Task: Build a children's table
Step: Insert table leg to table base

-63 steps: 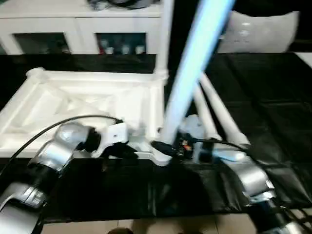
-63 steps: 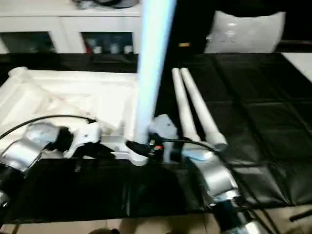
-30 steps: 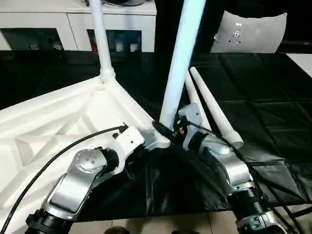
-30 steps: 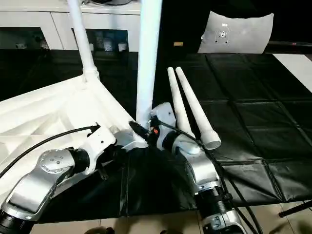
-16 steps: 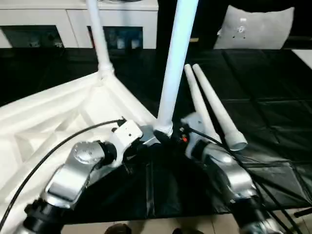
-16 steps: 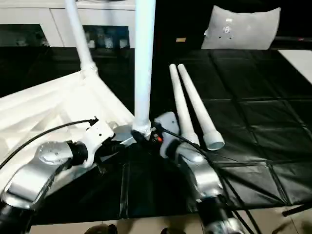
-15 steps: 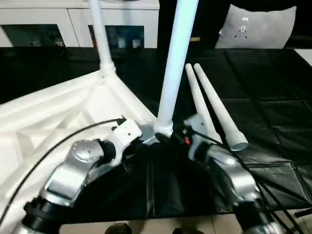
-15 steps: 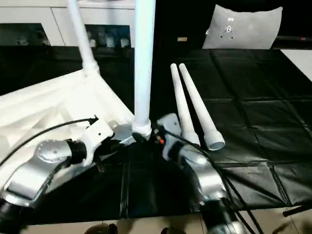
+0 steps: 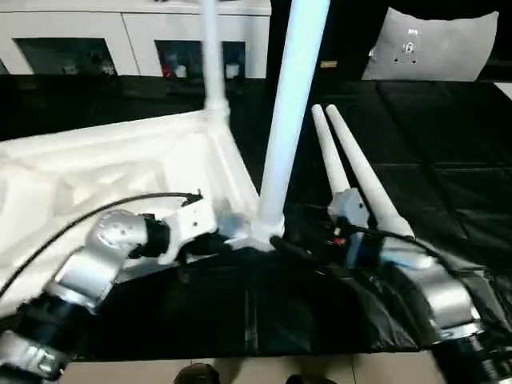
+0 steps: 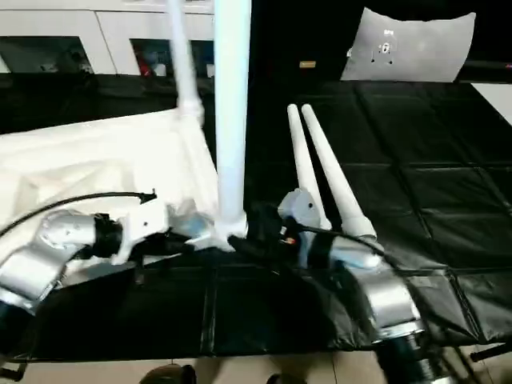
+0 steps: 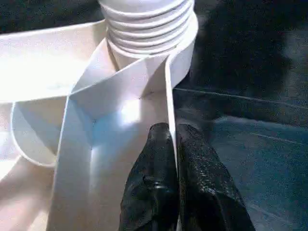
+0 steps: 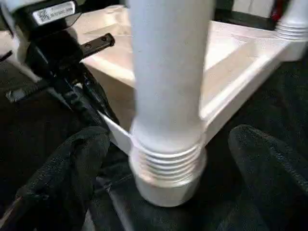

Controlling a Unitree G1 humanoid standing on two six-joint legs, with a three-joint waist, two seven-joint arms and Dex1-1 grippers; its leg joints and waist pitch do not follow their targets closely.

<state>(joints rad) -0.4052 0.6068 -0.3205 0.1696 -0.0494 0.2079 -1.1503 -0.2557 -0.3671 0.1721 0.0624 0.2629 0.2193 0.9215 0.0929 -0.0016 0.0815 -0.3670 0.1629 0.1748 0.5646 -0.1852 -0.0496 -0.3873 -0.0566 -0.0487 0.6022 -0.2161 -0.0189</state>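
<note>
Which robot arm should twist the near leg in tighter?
Probably the right. Its open gripper sits on both sides of the leg at the threaded end, while the left gripper is pinching the tabletop rim, steadying it.

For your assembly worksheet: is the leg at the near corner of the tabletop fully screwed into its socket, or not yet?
Not yet. The near leg stands upright in the tabletop's corner socket, but several thread rings show above the socket rim in both wrist views.
</note>
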